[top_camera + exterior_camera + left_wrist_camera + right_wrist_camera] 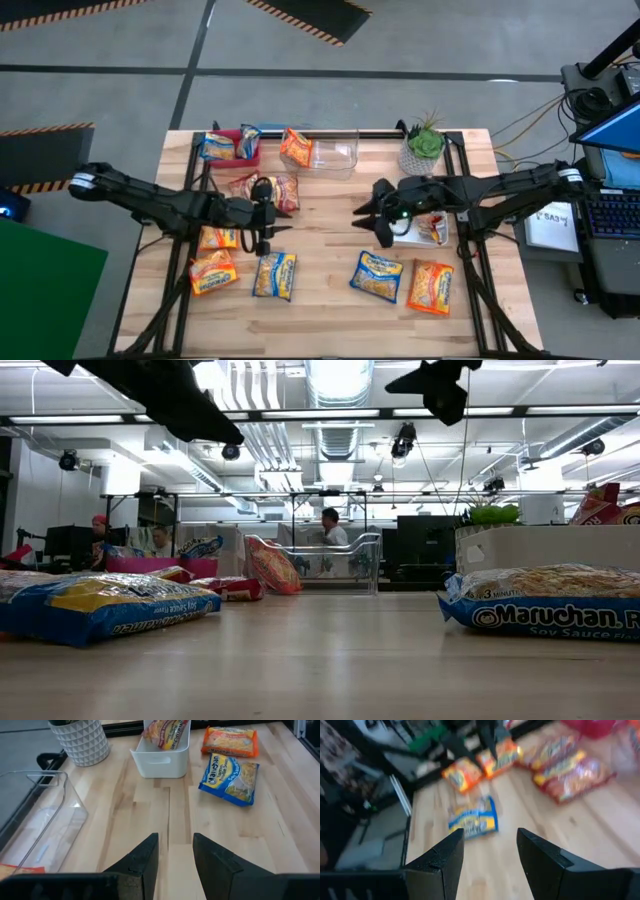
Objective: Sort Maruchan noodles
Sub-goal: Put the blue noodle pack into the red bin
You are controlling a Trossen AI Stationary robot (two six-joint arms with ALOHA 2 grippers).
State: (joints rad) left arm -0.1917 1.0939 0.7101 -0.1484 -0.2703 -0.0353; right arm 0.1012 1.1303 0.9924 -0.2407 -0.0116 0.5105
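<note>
Both arms are hovering over the middle of the light wooden slatted table (320, 210), nothing blocking either one. The left gripper (278, 229) and right gripper (366, 213) are both sitting spread open and empty. The yellow-orange plastic Maruchan noodle packets (377, 275) are lying scattered along the front, with more in the pink bin (252, 150), clear plastic bin (338, 155) and, I think, the white bin (161, 762). A potted green plant (424, 148) is standing at the back right.

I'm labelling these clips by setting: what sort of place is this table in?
Probably a robotics lab or workshop in an open office: hazard-striped floor tape by the wooden table, exposed ceiling ducts with strip lights, people at desks behind, a laptop alongside.
</note>
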